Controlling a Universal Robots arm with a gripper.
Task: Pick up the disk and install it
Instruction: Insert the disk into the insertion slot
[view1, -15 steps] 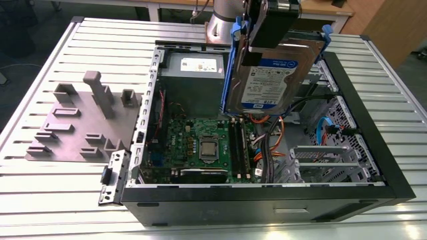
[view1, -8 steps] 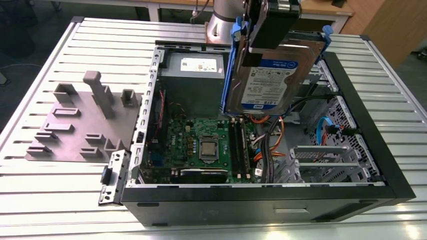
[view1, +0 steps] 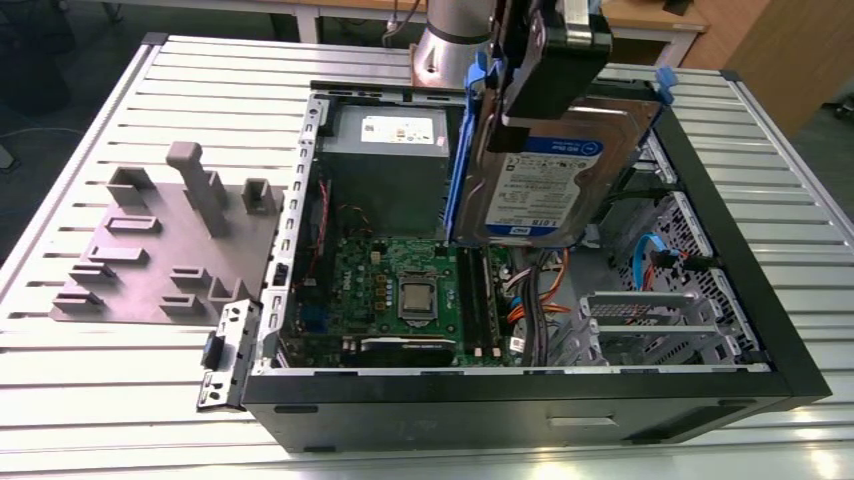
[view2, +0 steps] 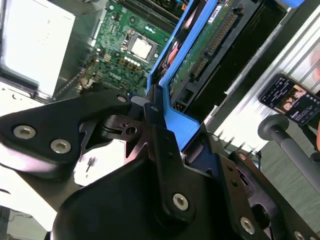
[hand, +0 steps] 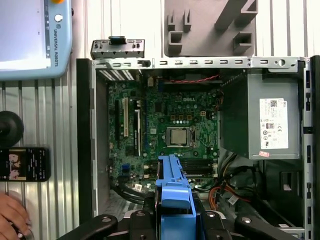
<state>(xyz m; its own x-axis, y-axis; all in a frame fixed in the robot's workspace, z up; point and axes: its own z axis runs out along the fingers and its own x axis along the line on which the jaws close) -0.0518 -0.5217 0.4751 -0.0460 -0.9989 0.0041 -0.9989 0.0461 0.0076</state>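
Observation:
The disk hangs upright above the open computer case, silver with a white-and-blue label facing the exterior view and a blue carrier frame along its edges. My gripper is shut on its upper end, by the blue handle. In the second wrist view the gripper clamps the blue carrier frame, and the disk's green circuit side shows. In the first wrist view the blue handle sits between the fingers, over the motherboard.
A grey slotted holder lies on the ribbed table at the exterior view's left. Inside the case are the power supply, cables and a metal drive cage. A phone, a person's hand and a pendant lie beside the case.

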